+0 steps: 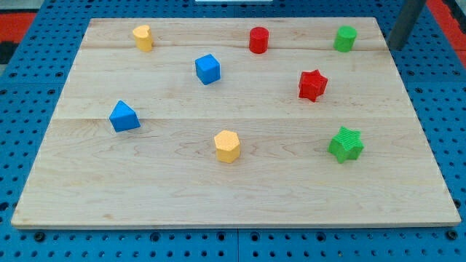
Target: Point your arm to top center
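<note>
My dark rod comes down at the view's top right, and my tip [397, 46] rests at the board's top right edge, just right of the green cylinder [345, 38]. The red cylinder [258, 39] stands at the top centre of the board, well left of my tip. A yellow heart-shaped block stands at the top left. A blue cube [207, 69] and a red star [312, 84] sit lower down.
A blue triangular block [124, 116] lies at the left. A yellow hexagonal block [227, 145] sits at the lower centre. A green star [346, 143] sits at the lower right. The wooden board [233, 196] lies on a blue pegboard table [22, 80].
</note>
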